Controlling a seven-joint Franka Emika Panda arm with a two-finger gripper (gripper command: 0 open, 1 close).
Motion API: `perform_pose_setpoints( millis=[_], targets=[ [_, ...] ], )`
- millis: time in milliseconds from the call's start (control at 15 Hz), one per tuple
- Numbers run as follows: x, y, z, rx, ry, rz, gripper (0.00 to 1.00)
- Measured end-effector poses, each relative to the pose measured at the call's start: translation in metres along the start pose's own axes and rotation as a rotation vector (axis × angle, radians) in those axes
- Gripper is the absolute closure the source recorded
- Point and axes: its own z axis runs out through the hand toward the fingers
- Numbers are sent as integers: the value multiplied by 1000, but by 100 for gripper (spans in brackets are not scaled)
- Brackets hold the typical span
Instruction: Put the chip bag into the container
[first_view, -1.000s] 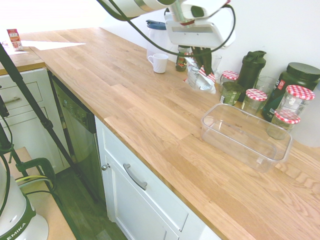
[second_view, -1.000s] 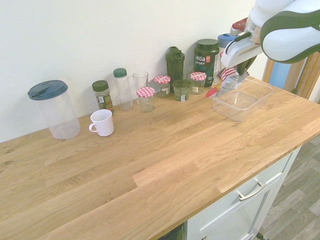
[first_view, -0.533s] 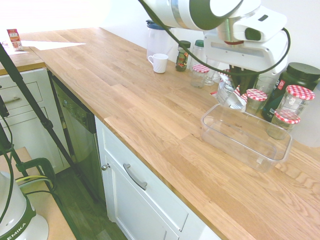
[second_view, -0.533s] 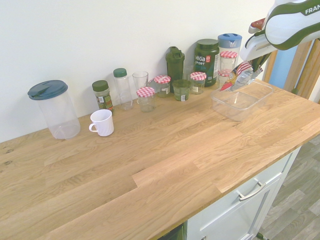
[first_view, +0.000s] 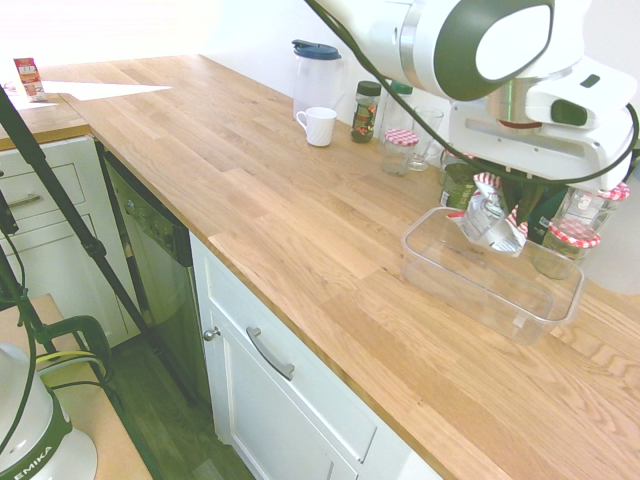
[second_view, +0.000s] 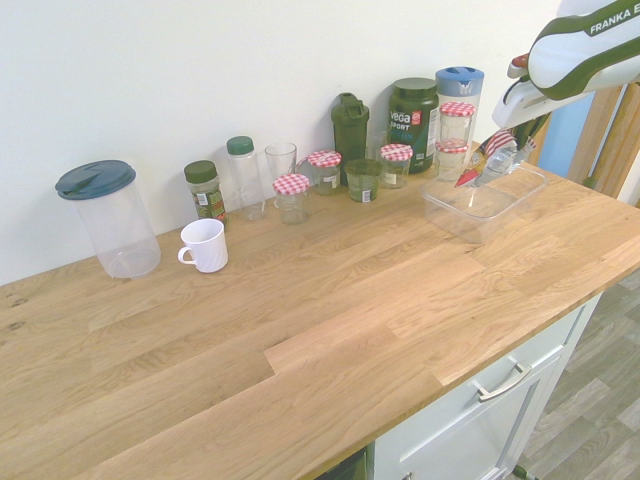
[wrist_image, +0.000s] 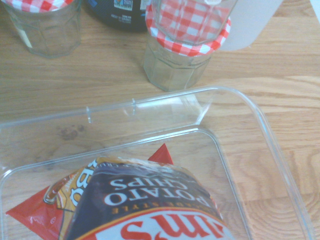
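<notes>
- First exterior view: the gripper (first_view: 508, 196) hangs over the container (first_view: 452, 270), which sits on the wooden counter (first_view: 300, 215) close to the wall. Its fingers are pinched together on the top of the chip bag (first_view: 490, 220), and the crumpled silvery side of the bag dangles over the tub's open top, clear of the floor of the tub. Glass jars with red-checked lids (first_view: 573, 236) stand just behind the container, with a dark supplement tub (first_view: 548, 205) beside them. Further along the wall are a white mug (first_view: 319, 126) and a clear pitcher with a blue lid (first_view: 317, 72).
- Second exterior view: the gripper (second_view: 510, 135) comes in from the upper right with the chip bag (second_view: 494, 158) clamped in it, above the far end of the container (second_view: 478, 211). The mug (second_view: 205, 245) and the pitcher (second_view: 107, 217) are well apart from it, at the other end of the row.
- Wrist view: the chip bag (wrist_image: 145, 202) fills the lower part, its "POTATO CHIPS" print upside down, with a red corner poking out. It lies within the outline of the container's (wrist_image: 272, 150) clear rim. A red-checked-lid jar (wrist_image: 186, 45) stands just outside that rim.
</notes>
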Motion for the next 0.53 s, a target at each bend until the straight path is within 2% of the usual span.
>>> perform_pose_setpoints(
  millis=[333, 400, 533],
  targets=[
    [5, -5, 28, -37, -36, -19, 100],
    [6, -6, 33, -46, -45, -25, 0],
    [8, -9, 40, -58, -65, -26, 0]
  ],
)
